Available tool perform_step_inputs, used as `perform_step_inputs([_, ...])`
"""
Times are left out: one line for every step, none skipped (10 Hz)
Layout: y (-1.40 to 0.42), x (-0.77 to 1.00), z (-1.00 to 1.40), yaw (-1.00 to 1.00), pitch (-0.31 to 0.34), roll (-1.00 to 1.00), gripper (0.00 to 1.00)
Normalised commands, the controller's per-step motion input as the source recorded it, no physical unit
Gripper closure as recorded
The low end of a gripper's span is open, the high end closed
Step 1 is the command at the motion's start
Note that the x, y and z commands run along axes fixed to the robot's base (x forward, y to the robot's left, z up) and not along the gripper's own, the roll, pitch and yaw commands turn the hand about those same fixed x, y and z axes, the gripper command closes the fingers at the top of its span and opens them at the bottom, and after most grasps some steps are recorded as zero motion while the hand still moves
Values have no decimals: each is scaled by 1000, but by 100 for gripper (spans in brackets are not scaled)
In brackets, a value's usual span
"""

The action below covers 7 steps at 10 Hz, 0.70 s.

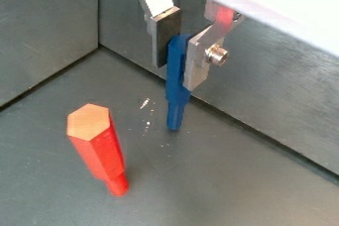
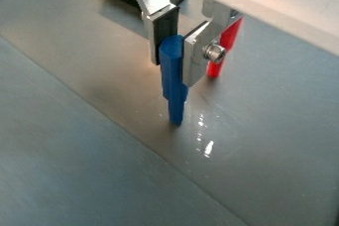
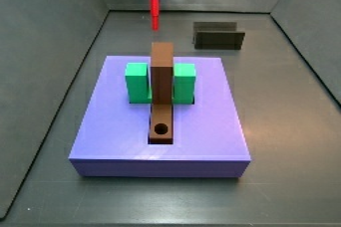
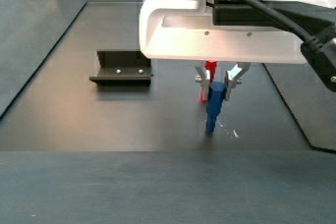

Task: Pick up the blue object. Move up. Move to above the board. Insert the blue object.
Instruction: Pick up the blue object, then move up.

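Gripper (image 2: 177, 44) low over the grey desk (image 2: 79, 121), fingers (image 2: 162, 20) clenched on upper end of slim blue object (image 2: 172, 81); hanging upright, lower tip at the surface, beside the red stick (image 1: 99, 148).

Wrist views: close, looking down past the gripper (image 1: 181, 40) at the floor. Side views face opposite ways: high over the board (image 3: 162, 92), low near the fixture (image 4: 120, 68).
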Motion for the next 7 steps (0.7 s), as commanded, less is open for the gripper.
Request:
perform_step_inputs([0, 0, 0, 0, 0, 0, 100])
perform_step_inputs([0, 0, 0, 0, 0, 0, 100])
perform_step_inputs([0, 0, 0, 0, 0, 0, 100])
perform_step_inputs([0, 0, 833, 0, 0, 0, 100])
perform_step_inputs([74, -40, 824, 25, 9, 6, 100])
perform_step_inputs([60, -76, 547, 12, 16, 29, 100])
perform_step_inputs([29, -31, 239, 7, 5, 53, 100])
